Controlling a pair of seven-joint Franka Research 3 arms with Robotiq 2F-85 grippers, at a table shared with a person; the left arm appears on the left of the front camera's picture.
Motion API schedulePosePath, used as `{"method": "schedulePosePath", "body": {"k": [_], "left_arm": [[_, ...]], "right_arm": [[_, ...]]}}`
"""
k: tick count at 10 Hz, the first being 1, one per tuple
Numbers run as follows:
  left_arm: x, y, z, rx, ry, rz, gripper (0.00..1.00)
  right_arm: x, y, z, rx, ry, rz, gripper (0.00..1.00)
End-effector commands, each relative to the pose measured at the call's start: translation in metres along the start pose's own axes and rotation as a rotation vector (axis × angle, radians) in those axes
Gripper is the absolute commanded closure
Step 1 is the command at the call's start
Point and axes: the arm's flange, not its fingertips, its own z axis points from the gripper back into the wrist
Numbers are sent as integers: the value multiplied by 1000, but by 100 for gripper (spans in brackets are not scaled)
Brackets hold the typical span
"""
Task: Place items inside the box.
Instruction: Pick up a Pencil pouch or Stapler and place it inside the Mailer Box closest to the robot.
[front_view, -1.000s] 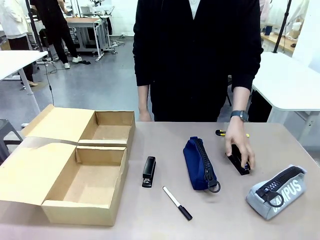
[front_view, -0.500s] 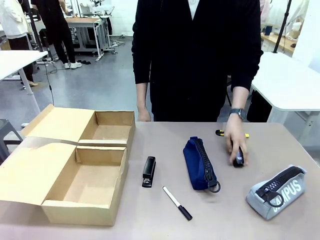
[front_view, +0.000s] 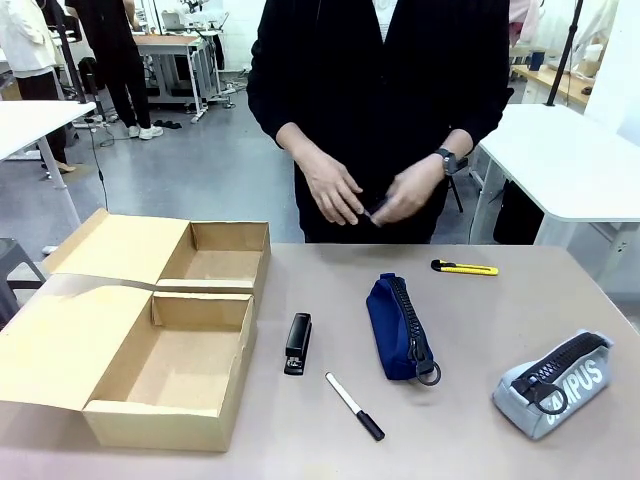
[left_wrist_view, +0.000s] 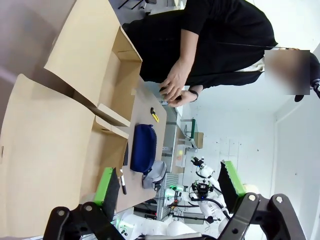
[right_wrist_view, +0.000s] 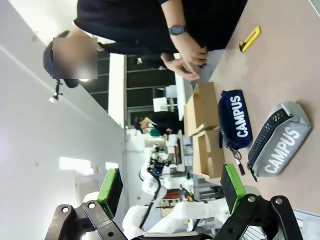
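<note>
The table (front_view: 300, 445) bears the box (front_view: 165, 428) at its left side, both flap lids folded open to the left and its two compartments one behind the other. A person stands at the far edge, hands (front_view: 335, 190) together above the table around a small dark thing (front_view: 377, 208) that I cannot make out.

The left gripper (left_wrist_view: 167, 182) is held wide open and grips nothing; the box (left_wrist_view: 50, 150) lies well beyond its fingers, apart from them. The right gripper (right_wrist_view: 170, 184) is likewise spread wide, and both pouches lie far past its fingers.

The items lie on the table outside the box. The grey pouch (front_view: 555, 385) is near right and the navy pouch (front_view: 400, 325) is at the middle. The stapler (front_view: 298, 343) sits just right of the box. The utility knife (front_view: 464, 267) is far right. The marker (front_view: 354, 406) lies near, between stapler and navy pouch.
</note>
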Motion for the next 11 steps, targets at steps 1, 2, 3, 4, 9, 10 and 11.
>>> {"method": "schedulePosePath", "body": {"k": [1, 2, 3, 4, 9, 10, 11], "left_arm": [[0, 0, 2, -9, 3, -21, 0], [0, 0, 2, -9, 3, -21, 0], [0, 0, 2, -9, 3, -21, 0], [0, 0, 2, -9, 3, -21, 0], [0, 0, 2, -9, 3, -21, 0], [0, 0, 2, -9, 3, -21, 0], [0, 0, 2, -9, 3, -21, 0]], "right_arm": [[-13, 12, -19, -108, 43, 80, 0], [-17, 19, -39, -177, 111, 136, 0], [-25, 26, -66, -323, 248, 284, 0], [-39, 30, -92, -429, 490, 558, 0], [-84, 33, -180, -398, 1362, 1321, 0], [-86, 33, -193, -233, 1445, 1442, 0], [-86, 32, -205, 6, 1502, 1589, 0]]}}
